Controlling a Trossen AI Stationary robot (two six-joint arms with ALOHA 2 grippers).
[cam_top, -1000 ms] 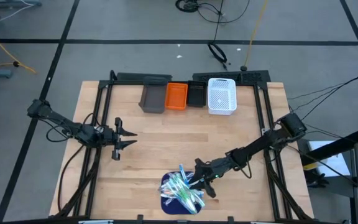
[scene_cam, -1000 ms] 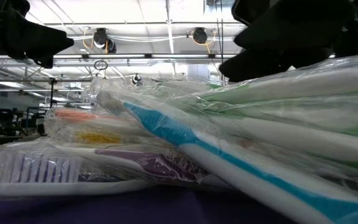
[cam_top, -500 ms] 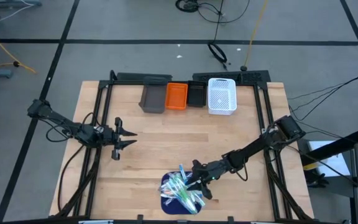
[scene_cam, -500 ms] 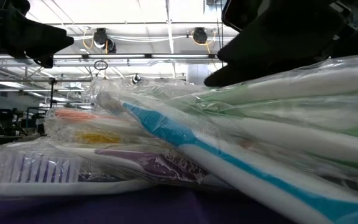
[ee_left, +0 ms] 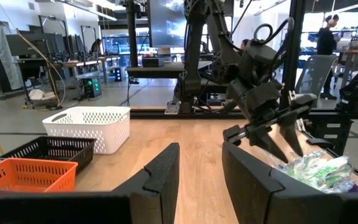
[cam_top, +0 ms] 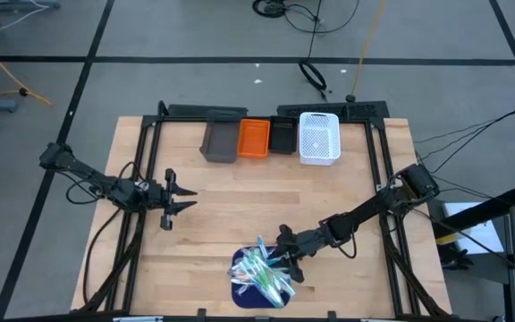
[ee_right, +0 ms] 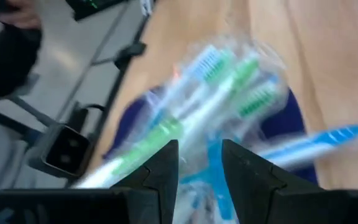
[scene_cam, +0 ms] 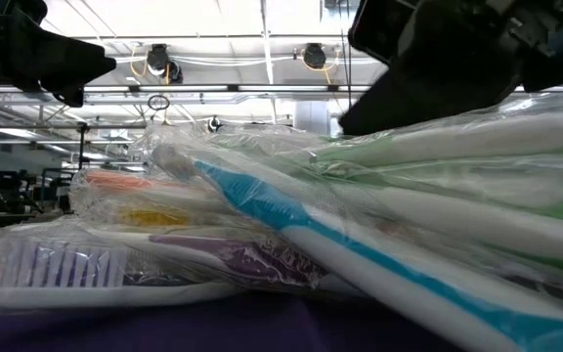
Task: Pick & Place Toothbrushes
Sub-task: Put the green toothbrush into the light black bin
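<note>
A: Four bins are lined up along the far edge of the wooden table (cam_top: pixel 240 192): a grey bin (cam_top: pixel 220 140), an orange bin (cam_top: pixel 254 139), a black bin (cam_top: pixel 282 136) and a white bin (cam_top: pixel 319 137). Nothing is seen inside any of them.

B: And well in front of that white bin, at the near edge, the toothbrushes (cam_top: pixel 262 270) are heaped on a dark blue mat (cam_top: pixel 240 275), each sealed in clear wrap.

A: The room is shown behind: grey floor, black tape lines, loose cables, ceiling lamps, workbenches, and a person far back in the left wrist view.

B: The pile is fanned out. Most long axes are laid diagonally across the mat; one blue-and-white brush (cam_top: pixel 262 244) is pointed up towards the orange bin.

A: The right gripper (cam_top: pixel 286 262) is lowered onto the pile's white-bin side, fingers parted by a narrow gap, wrapped brushes seen between them; a grip cannot be confirmed.

B: The left gripper (cam_top: pixel 186 199) is held far to the left of the white bin, over bare wood, fingers spread, nothing carried.
</note>
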